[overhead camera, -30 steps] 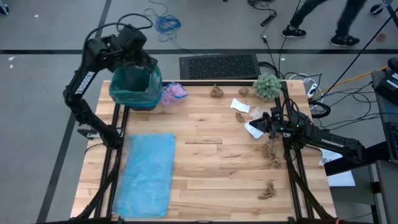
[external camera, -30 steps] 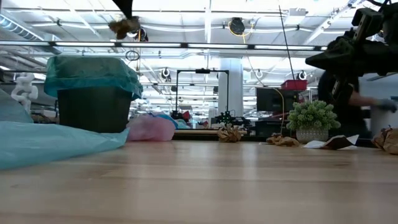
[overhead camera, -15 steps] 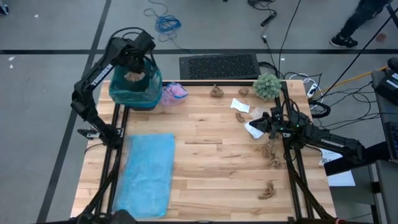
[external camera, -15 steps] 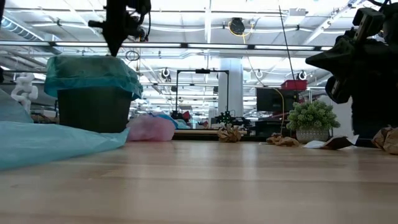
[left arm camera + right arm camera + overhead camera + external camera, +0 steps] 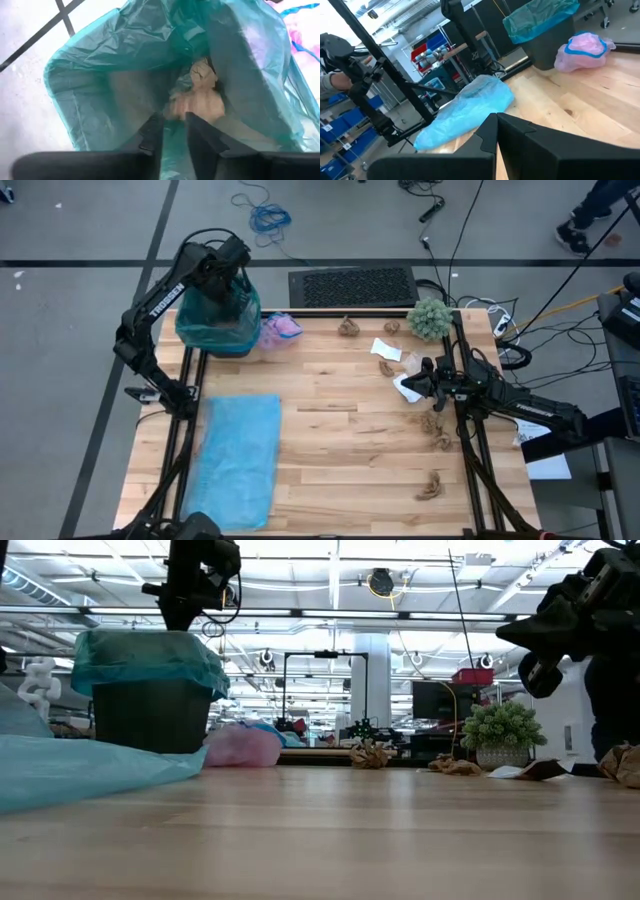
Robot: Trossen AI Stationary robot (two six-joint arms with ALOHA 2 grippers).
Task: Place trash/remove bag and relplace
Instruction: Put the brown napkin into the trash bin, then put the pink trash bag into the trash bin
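Observation:
A dark bin lined with a teal bag (image 5: 218,320) stands at the table's far left corner. My left gripper (image 5: 224,280) hovers over its mouth, pointing down, narrowly open and empty (image 5: 173,117). A brown paper wad (image 5: 200,95) lies inside the liner below it. More brown wads (image 5: 433,423) and white scraps (image 5: 387,350) lie on the table's right half. My right gripper (image 5: 418,376) is shut and empty, above a white scrap (image 5: 405,390). A lilac-pink piece (image 5: 281,330) rests on the table against the bin.
A flat light-blue bag (image 5: 240,455) lies along the table's near left. A fuzzy grey-green ball (image 5: 430,318) stands at the far right. Brown wads lie at the far edge (image 5: 348,326) and near right (image 5: 432,485). The table's middle is bare wood.
My left gripper held a brown wad above the bin, moved over its mouth and let go. The wad has fallen into the liner. My right gripper has barely moved.

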